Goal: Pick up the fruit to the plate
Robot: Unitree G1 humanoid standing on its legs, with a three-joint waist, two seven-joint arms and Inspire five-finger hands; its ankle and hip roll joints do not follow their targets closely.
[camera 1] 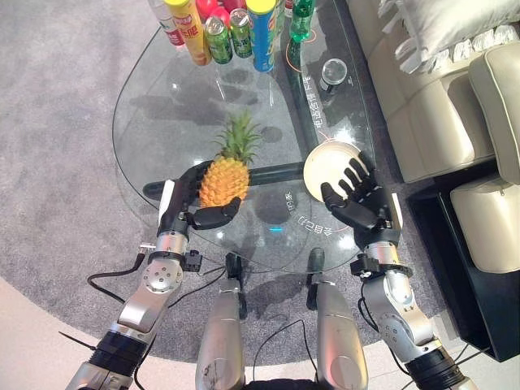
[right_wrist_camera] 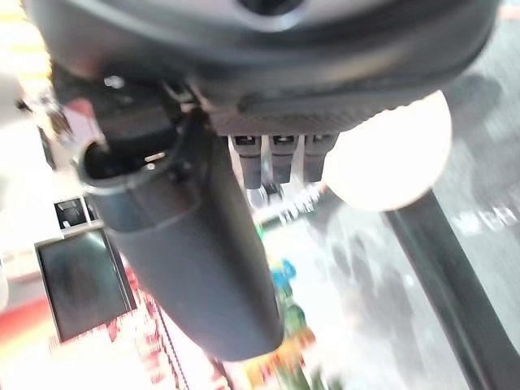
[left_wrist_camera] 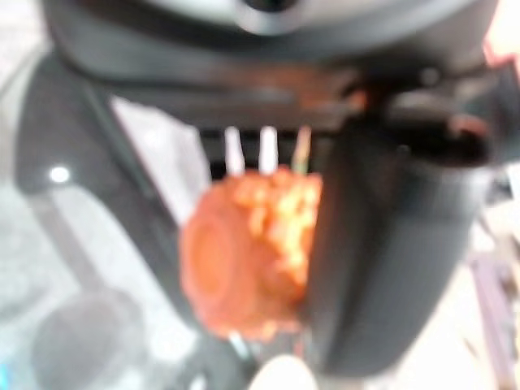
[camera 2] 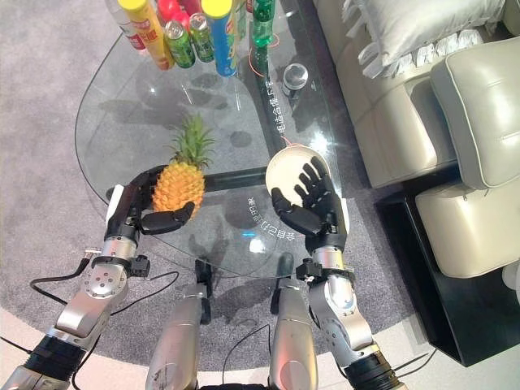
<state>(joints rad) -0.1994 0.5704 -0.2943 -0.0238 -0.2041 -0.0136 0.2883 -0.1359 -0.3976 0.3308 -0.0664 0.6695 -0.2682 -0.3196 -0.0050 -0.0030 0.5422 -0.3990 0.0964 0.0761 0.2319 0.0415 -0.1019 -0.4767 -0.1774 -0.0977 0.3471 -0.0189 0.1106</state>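
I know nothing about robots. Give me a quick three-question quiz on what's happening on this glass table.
1. True or false: the left hand has its fingers and thumb curled round the pineapple.
2. Multiple choice: the right hand is A) gripping a can, B) open, partly over the plate, C) holding the pineapple.
3. Fill in: the pineapple's leafy crown points ____ the robot.

Key: 1 true; 2 B; 3 away from.

Cans [camera 1: 218, 39] on glass table [camera 1: 162, 122]
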